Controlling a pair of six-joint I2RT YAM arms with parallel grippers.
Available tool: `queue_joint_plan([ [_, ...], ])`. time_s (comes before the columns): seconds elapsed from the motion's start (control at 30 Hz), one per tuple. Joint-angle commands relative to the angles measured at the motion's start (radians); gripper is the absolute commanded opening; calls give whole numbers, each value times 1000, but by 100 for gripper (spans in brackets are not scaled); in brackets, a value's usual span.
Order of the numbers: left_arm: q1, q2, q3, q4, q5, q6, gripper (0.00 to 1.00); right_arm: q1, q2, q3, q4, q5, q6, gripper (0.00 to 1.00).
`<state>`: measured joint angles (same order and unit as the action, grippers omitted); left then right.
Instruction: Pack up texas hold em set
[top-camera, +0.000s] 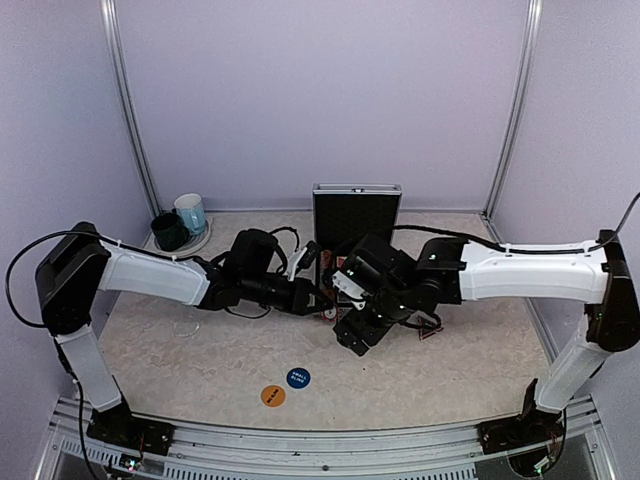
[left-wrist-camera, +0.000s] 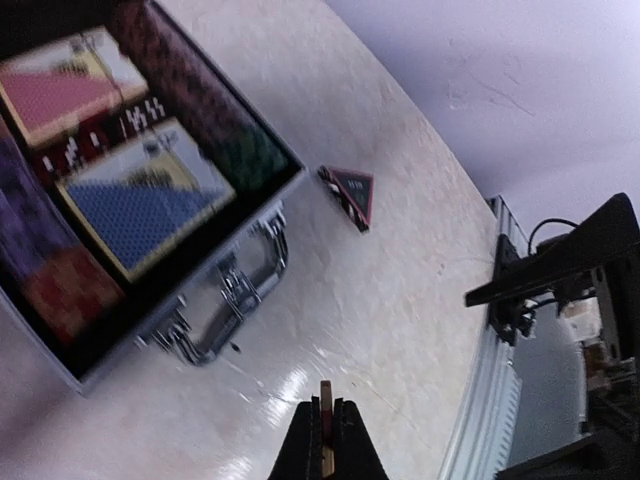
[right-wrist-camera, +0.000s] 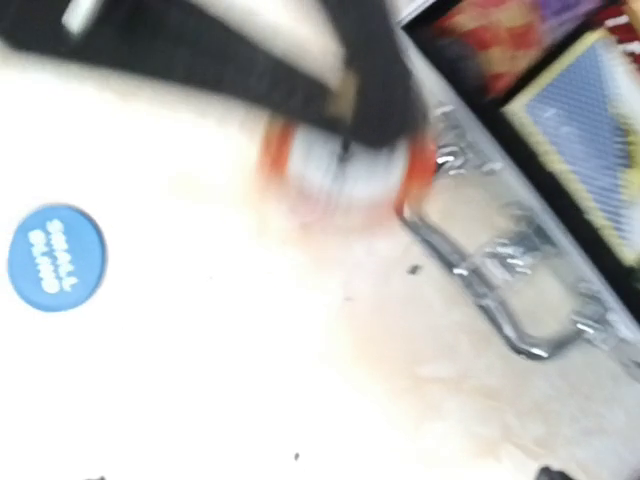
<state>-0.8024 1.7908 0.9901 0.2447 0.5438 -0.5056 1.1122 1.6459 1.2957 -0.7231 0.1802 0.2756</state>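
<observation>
The silver case (left-wrist-camera: 200, 300) lies open, its black lid (top-camera: 356, 215) standing upright at the back. It holds a red card deck (left-wrist-camera: 60, 95), a blue card deck (left-wrist-camera: 150, 205) and chip stacks (left-wrist-camera: 60, 290). My left gripper (left-wrist-camera: 325, 415) is shut on a red-and-white poker chip (right-wrist-camera: 345, 165), held on edge above the table just in front of the case handle (left-wrist-camera: 235, 290). The dark triangular marker (left-wrist-camera: 352, 195) lies on the table beside the case. The blue button (top-camera: 298, 378) and orange button (top-camera: 273, 396) lie near the front. My right gripper (top-camera: 355, 335) hovers close to the left one; its jaws are wide open.
A dark green mug (top-camera: 168, 231) and a light blue mug (top-camera: 190, 213) stand at the back left on a plate. Aluminium frame rails (top-camera: 300, 445) run along the table's near edge. The right wrist view is heavily blurred.
</observation>
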Motion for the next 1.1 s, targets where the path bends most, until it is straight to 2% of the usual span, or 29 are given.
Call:
queue_joint_plan([
  [0.0,22,-75,115,-157,-154,382,0,-21,-177,-102,73,38,49,93],
  [0.2,23,-2,267,-329,-272,791,0,-44,-296,-205,94,92,81,96],
  [0.33,16,58,331,-441,-220,1093,0,-48,-313,-222,92,99,90,96],
  [0.47,17,106,409,-536,-213,1252,0,-48,-312,-233,96,98,93,96],
  [0.63,16,204,523,-654,-276,1353,0,-48,-299,-233,97,92,94,96],
  [0.8,12,290,579,-700,-292,1399,0,-49,-293,-235,96,89,96,96],
  [1.07,6,275,566,-694,-275,1398,0,-49,-286,-243,96,84,100,96],
])
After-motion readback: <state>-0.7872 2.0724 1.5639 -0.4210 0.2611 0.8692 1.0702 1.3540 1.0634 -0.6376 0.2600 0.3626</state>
